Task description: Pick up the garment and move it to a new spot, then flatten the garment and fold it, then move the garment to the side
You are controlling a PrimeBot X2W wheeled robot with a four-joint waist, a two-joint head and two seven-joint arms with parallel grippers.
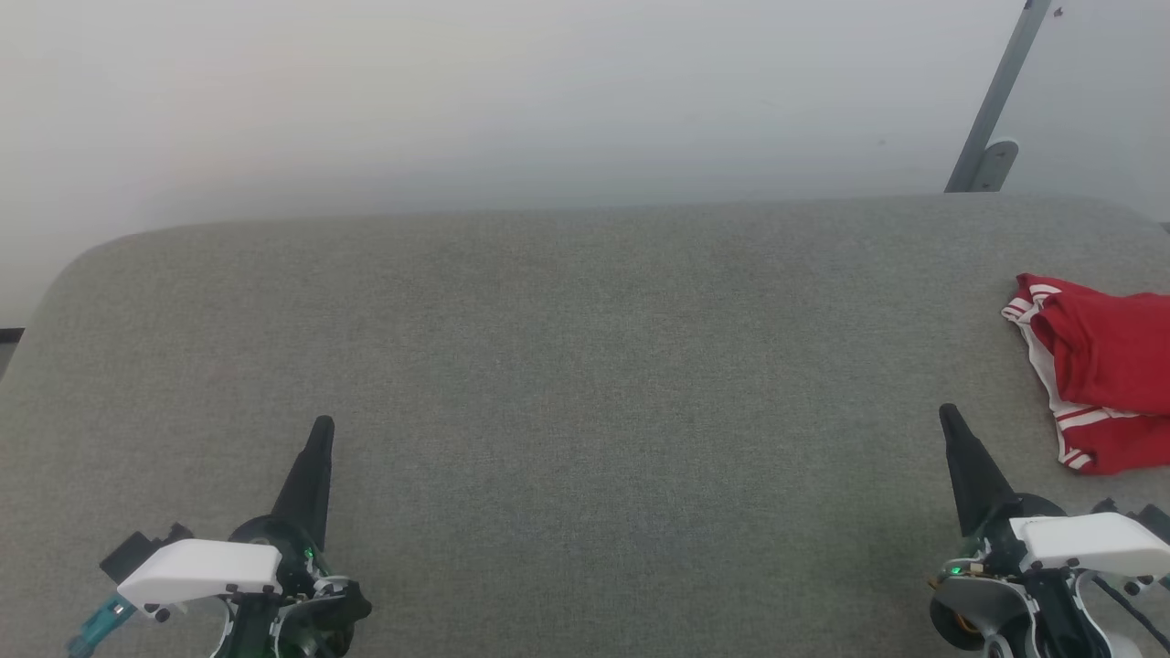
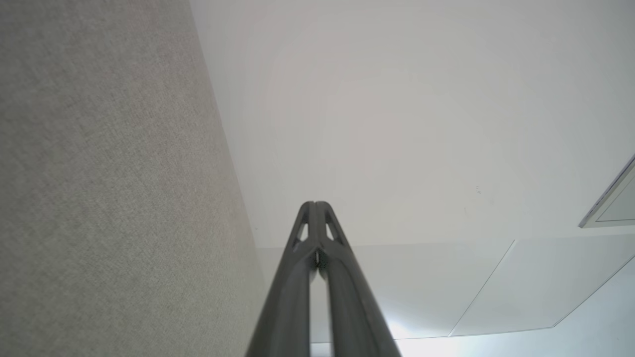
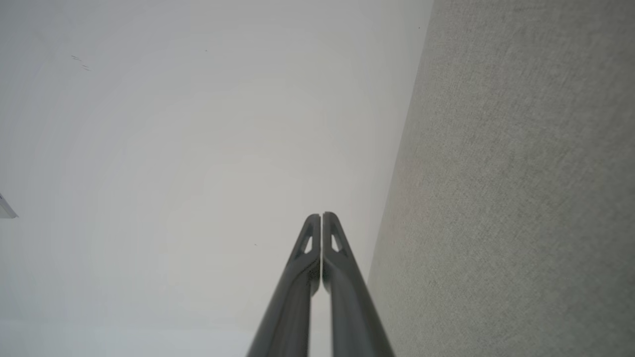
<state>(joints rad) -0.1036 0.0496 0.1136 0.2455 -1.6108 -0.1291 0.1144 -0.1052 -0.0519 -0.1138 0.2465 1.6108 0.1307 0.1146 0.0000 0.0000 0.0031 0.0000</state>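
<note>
Head view: a grey, cloth-covered tabletop (image 1: 585, 366) with rounded far corners spreads across the picture, and a plain pale wall (image 1: 457, 91) rises behind it. At the upper right a slanted grey metal bar (image 1: 1001, 91) stands against that wall, ending in a small rounded bracket just behind the tabletop's far edge.

The garment (image 1: 1106, 366) lies on the tabletop at the far right, folded into a compact red bundle with red-and-white striped trim and a white edge along its near-left side. The picture's right border cuts it off, so its full outline cannot be told.

The left hand (image 1: 320, 429) sits at the lower left with its dark fingers pressed together into a single point aimed away from the robot. It grips nothing. The right hand (image 1: 948, 416) sits at the lower right in the same pose, fingers closed tight and empty. The garment is near it, to its right and a little beyond its tip, but apart from it.

In the left wrist view the left hand (image 2: 315, 206) shows its two fingers meeting at the tips, the tabletop (image 2: 99, 173) running along that view's left side. In the right wrist view the right hand (image 3: 321, 216) is likewise closed, fingertips together, with the tabletop (image 3: 521, 198) along that view's right side.
</note>
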